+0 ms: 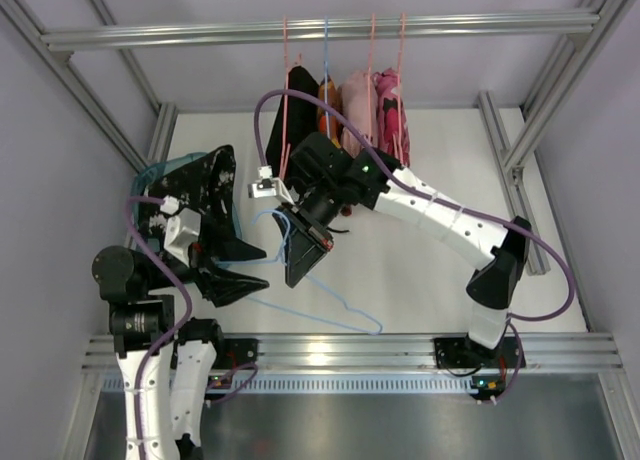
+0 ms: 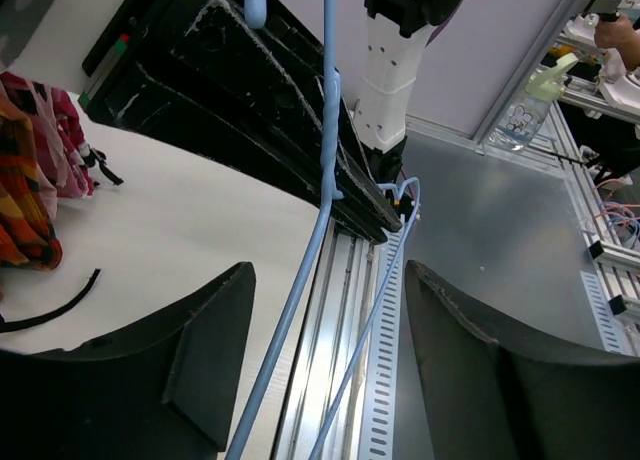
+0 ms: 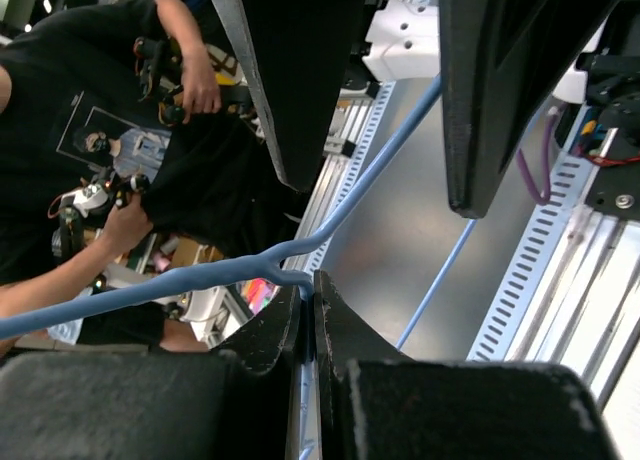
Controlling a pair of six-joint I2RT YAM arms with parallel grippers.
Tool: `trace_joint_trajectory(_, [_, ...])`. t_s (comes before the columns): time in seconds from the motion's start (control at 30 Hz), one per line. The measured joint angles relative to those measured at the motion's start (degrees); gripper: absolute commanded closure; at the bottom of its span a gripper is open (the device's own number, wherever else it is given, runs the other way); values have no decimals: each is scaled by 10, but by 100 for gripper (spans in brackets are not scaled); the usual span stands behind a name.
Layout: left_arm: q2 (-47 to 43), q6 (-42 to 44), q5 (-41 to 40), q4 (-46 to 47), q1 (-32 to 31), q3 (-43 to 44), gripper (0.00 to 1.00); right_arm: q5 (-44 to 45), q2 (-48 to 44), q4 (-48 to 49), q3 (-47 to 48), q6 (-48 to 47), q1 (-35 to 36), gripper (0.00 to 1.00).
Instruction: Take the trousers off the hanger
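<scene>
Blue hanger (image 2: 328, 80) looks bare, pinched in closed right fingers (image 3: 270, 340), left fingers (image 2: 200, 340) wide astride its wire; speckled trousers (image 1: 205, 175) heaped in teal basket at 9 o'clock, removal apparently done.

From above, the right gripper (image 1: 305, 252) covers the neck of the light blue hanger (image 1: 338, 300), so its clamp is hidden there (the right wrist view shows it, with the wire running off the left edge). The left gripper (image 1: 245, 267) blends into the speckled black trousers (image 1: 205, 175), leaving their outlines unclear. The plain black garment (image 1: 300, 85) hangs half behind the right arm (image 1: 440, 215). In the left wrist view, the frame's left edge cuts a black strap (image 2: 50, 305).
</scene>
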Motion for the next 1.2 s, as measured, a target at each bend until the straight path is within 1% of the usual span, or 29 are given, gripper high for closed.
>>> trace_joint_trajectory(0.07, [-10,-5,1,2,0,0,39,-4,-2,9,-6,9,10,100])
trace_joint_trajectory(0.13, [-14,-9,3,4,0,0,49,-4,-2,13,-7,16,19,100])
trace_joint_trajectory(0.17, [-13,-10,3,4,0,0,57,-4,-3,17,-8,21,24,100])
trace_joint_trajectory(0.2, [-13,-12,3,3,1,-1,70,-4,-3,19,-9,24,28,100])
trace_joint_trajectory(0.23, [-13,-12,3,4,2,-1,99,-4,-3,22,-9,28,31,100])
trace_joint_trajectory(0.3, [-14,-13,28,7,3,0,100,7,-3,23,-10,41,31,100])
trace_joint_trajectory(0.47, [-19,-8,33,12,13,0,100,5,-5,35,-17,56,30,99])
trace_joint_trajectory(0.5, [-18,-8,33,12,14,0,100,8,-6,36,-17,58,30,87])
trace_joint_trajectory(0.53, [-17,-8,33,12,14,0,100,12,-8,38,-18,61,29,79])
trace_joint_trajectory(0.57, [-15,-7,32,12,14,0,100,19,-12,40,-22,62,28,61])
trace_joint_trajectory(0.6, [-12,-6,29,12,16,0,100,25,-17,43,-26,67,27,54])
trace_joint_trajectory(0.67, [-2,-2,25,12,21,0,100,41,-31,49,-40,69,19,46])
trace_joint_trajectory(0.7, [4,0,23,12,23,0,100,48,-39,51,-47,69,13,39])
trace_joint_trajectory(0.77, [15,3,18,12,28,0,100,66,-59,51,-63,67,-7,34])
trace_joint_trajectory(0.8, [19,3,17,12,29,0,100,73,-69,51,-72,64,-19,26])
trace_joint_trajectory(0.9, [30,8,12,12,31,0,100,104,-110,47,-106,49,-51,23])
trace_joint_trajectory(0.97, [35,11,12,12,31,0,100,131,-143,44,-134,37,-66,23])
trace_joint_trajectory(1.07, [42,17,12,12,33,1,100,174,-190,39,-172,10,-72,25])
trace_joint_trajectory(1.13, [46,19,12,12,33,1,100,204,-213,33,-191,-8,-74,30])
trace_joint_trajectory(1.2, [48,20,11,12,33,1,100,231,-226,29,-202,-20,-76,29])
